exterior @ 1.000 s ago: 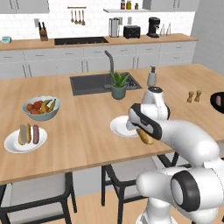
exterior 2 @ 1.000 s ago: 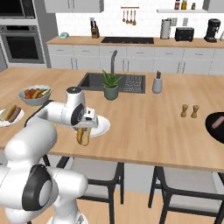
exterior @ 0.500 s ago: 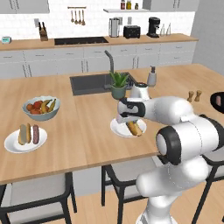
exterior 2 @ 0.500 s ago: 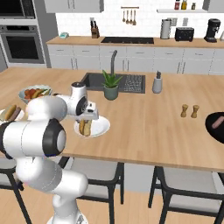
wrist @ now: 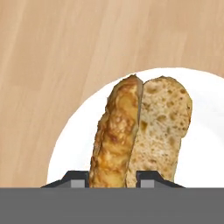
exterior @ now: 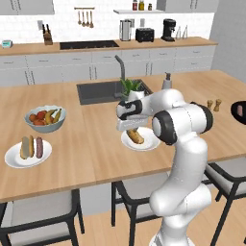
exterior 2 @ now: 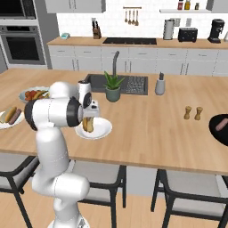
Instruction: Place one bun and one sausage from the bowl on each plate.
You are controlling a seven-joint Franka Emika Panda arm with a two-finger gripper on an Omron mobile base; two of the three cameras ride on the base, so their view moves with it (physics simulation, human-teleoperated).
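Bun point(wrist: 140, 131) between tool point(wrist: 113, 177) fingers.

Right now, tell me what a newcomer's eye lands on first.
The white arm bent over the middle plate, its gripper shut on a bun above it. At the counter's left end, a second plate already carries a bun and sausage, beside the fruit bowl.
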